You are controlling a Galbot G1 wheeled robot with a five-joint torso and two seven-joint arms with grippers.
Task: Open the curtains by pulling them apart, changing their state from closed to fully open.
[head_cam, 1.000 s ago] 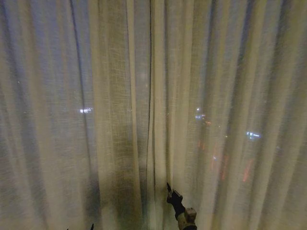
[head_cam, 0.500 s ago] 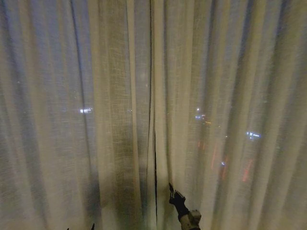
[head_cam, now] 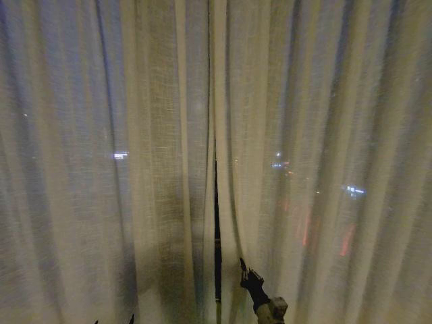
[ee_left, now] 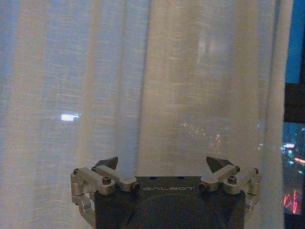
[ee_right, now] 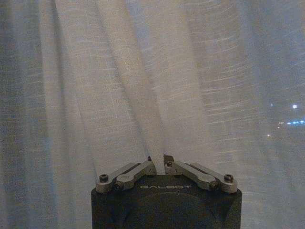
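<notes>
Two sheer cream-white, loosely woven curtain panels hang in many vertical pleats across the whole view: the left panel [head_cam: 121, 169] and the right panel [head_cam: 324, 169]. Their inner edges meet near the middle at the top, and lower down a narrow dark slit [head_cam: 217, 229] shows between them. Small city lights [head_cam: 120, 155] glow through the fabric on both sides. Low in the view, just right of the slit, the dark right gripper [head_cam: 244, 268] on its pale wrist points up at the right panel's inner pleats, touching the cloth.
</notes>
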